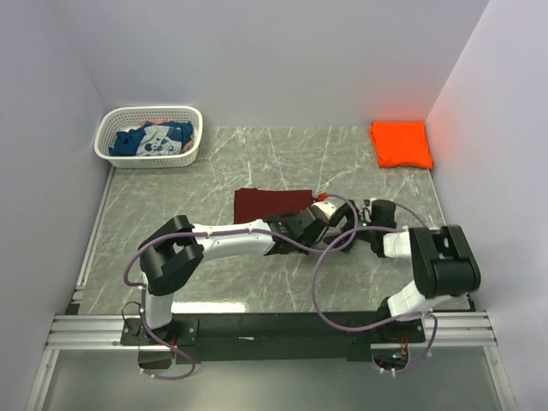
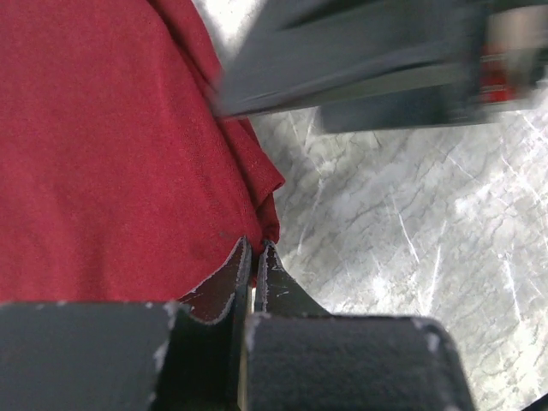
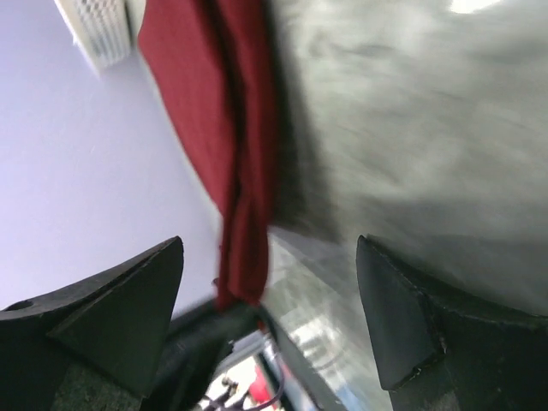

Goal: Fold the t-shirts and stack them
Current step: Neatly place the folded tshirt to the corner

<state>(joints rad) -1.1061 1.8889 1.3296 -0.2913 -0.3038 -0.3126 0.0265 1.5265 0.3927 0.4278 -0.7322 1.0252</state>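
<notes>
A dark maroon t-shirt (image 1: 270,204) lies folded at the table's middle and fills the left of the left wrist view (image 2: 103,137). My left gripper (image 1: 315,211) sits at its right edge, and its fingertips (image 2: 255,248) are shut on the near corner of the cloth. My right gripper (image 1: 349,224) hovers just to the right, open, with nothing between its fingers (image 3: 270,241); beyond them the maroon fabric (image 3: 231,128) runs down to the left gripper. A bright orange t-shirt (image 1: 401,143) lies folded at the back right. The blue t-shirt with a white print (image 1: 154,139) is in the basket.
A white lattice basket (image 1: 193,135) stands at the back left corner. Walls close in the table on three sides. The two arms' cables (image 1: 325,282) loop over the near part of the marble table (image 1: 214,282).
</notes>
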